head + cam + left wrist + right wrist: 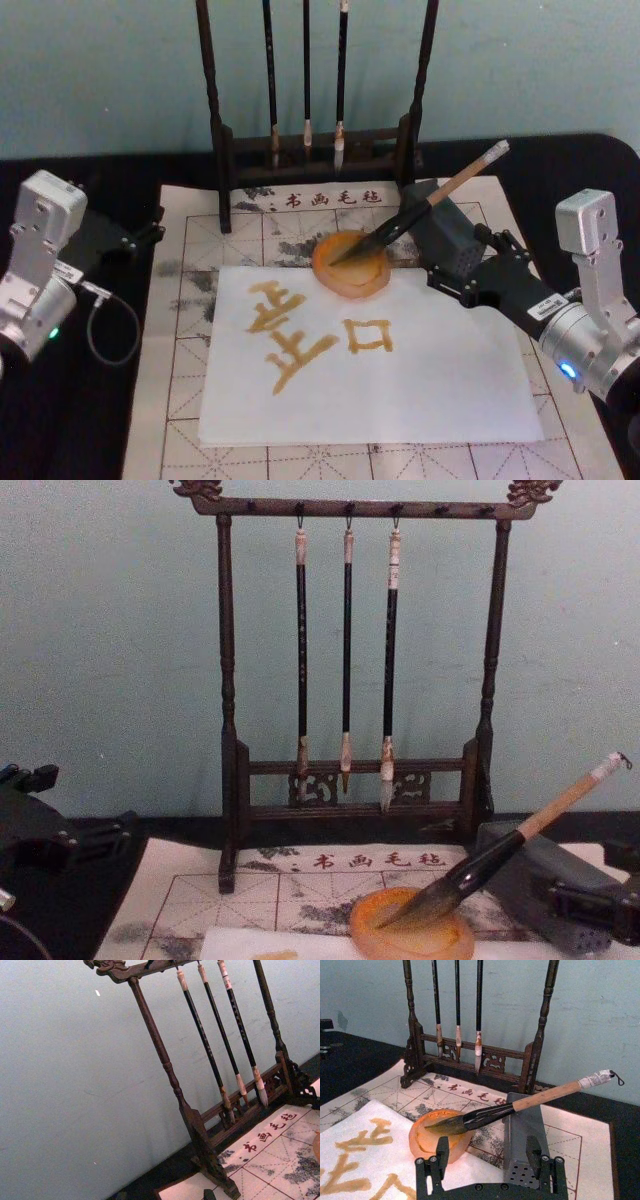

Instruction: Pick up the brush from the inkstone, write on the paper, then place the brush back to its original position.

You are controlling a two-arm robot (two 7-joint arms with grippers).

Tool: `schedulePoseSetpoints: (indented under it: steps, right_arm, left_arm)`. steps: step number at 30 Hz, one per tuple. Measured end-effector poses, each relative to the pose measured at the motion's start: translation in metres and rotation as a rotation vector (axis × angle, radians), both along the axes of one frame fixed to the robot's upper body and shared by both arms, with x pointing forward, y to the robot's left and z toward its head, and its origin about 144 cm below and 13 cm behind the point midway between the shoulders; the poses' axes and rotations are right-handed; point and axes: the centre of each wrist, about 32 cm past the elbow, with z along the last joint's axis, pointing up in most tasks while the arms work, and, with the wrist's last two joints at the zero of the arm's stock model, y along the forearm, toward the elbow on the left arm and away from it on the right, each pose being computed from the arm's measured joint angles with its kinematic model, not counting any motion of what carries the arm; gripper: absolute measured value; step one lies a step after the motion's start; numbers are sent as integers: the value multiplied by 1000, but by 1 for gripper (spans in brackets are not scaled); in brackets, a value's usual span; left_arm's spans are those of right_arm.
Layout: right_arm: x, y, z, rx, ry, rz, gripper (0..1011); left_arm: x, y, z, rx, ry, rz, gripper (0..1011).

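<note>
With amber strokes already on the white paper sheet [400, 380], the tan-handled, black-bristled brush [520, 1105] lies tip in the round orange inkstone [437, 1132], handle across the grey perforated block [525, 1135]. The right gripper [490, 1160] stands wide open just short of it; I judge only withdrawal remains. The left gripper [150, 228] idles at the bench's left; whether it is open I cannot tell.

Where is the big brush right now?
The brush lies tilted, bristles in the orange dish and handle propped on the grey block, just ahead of the open right gripper.
</note>
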Motion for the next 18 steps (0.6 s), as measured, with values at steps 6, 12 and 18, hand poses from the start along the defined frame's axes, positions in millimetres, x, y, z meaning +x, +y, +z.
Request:
schedulePoseSetpoints:
  steps: [6, 12, 18]
  right_arm:
    - [0, 0, 0, 0, 0, 0, 1002]
    - [0, 0, 0, 0, 0, 0, 1002]
    - [0, 0, 0, 0, 0, 0, 1002]
  left_arm:
    - [0, 0, 0, 0, 0, 0, 1001]
    - [0, 0, 0, 0, 0, 0, 1001]
    - [0, 0, 0, 0, 0, 0, 1001]
